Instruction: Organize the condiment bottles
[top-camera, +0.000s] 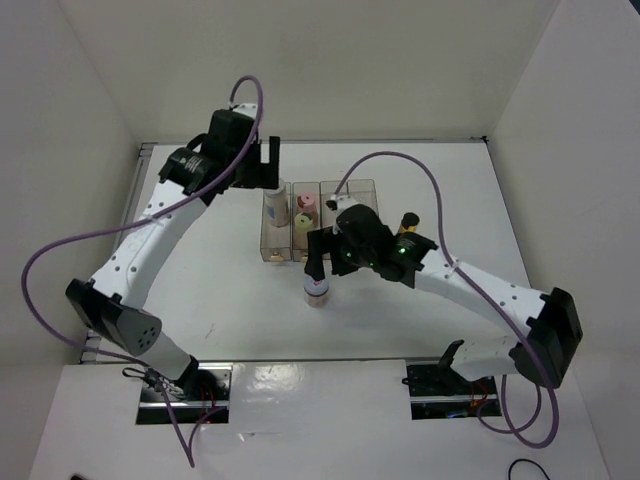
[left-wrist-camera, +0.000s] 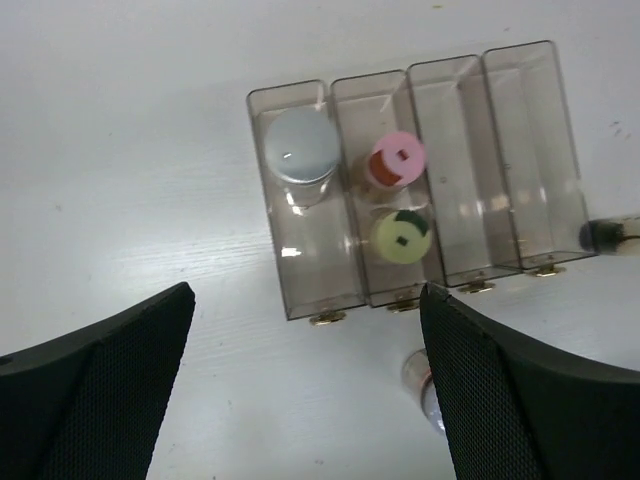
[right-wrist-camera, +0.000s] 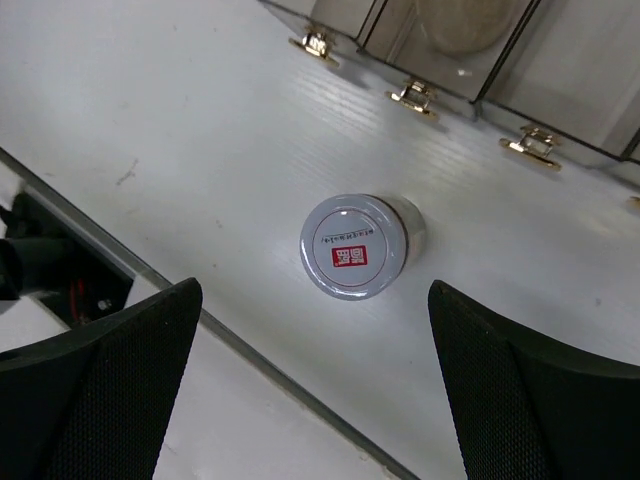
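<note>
The squat white-lidded jar with the red mark (right-wrist-camera: 353, 246) stands on the table just in front of the clear organizer (left-wrist-camera: 530, 150); it also shows in the top view (top-camera: 316, 290). My right gripper (right-wrist-camera: 315, 390) is open and empty, hovering above the jar and apart from it. The grey-capped bottle (left-wrist-camera: 303, 148) stands in the leftmost compartment. The pink-capped bottle (left-wrist-camera: 397, 160) and the yellow-capped bottle (left-wrist-camera: 402, 236) share the second. The slim dark bottle (left-wrist-camera: 608, 233) stands right of the organizer. My left gripper (left-wrist-camera: 305, 400) is open and empty, high above the organizer's left side.
The organizer's two right compartments hold nothing. Brass latches (right-wrist-camera: 415, 95) line its front edge. The table's near edge (right-wrist-camera: 150, 280) runs close to the jar. White walls enclose the table on three sides.
</note>
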